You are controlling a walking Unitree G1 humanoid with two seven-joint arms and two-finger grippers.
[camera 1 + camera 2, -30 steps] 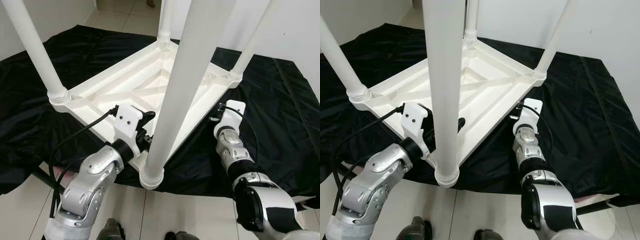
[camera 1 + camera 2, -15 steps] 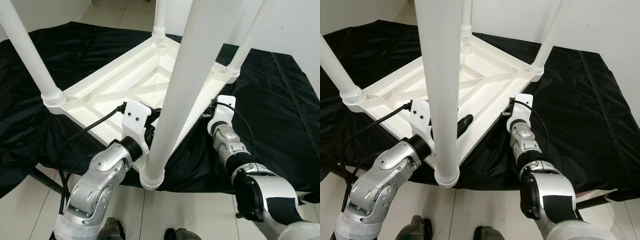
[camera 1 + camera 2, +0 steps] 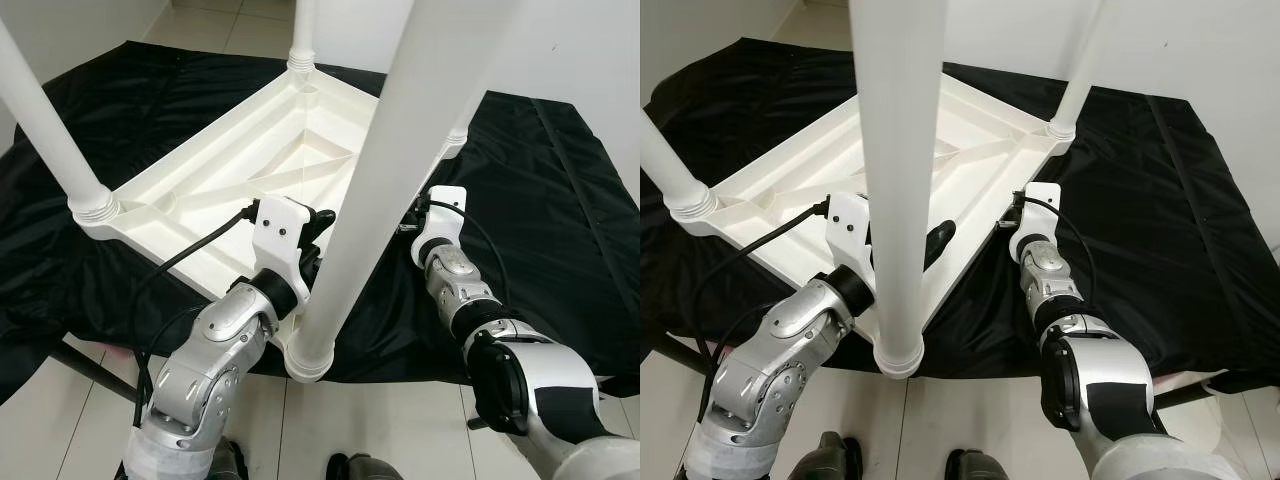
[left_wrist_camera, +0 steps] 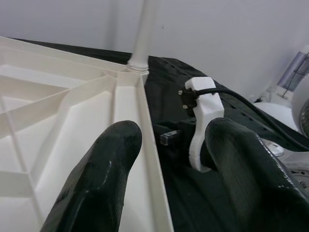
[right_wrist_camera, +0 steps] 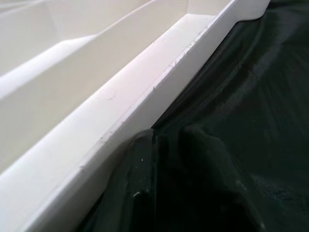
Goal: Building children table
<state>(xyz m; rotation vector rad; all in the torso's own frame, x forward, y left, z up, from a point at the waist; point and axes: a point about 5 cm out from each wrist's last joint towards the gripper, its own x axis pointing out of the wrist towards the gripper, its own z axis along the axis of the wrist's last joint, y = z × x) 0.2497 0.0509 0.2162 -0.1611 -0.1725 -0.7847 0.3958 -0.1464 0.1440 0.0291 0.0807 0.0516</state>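
the left gripper is gaping wide, held above the upturned table on the black cloth. the right gripper is sitting half hidden beside it, grip unclear. four legs are standing, tops cropped.

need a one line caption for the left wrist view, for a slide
Left gripper open above the upturned white table, facing the right wrist across the black cloth.
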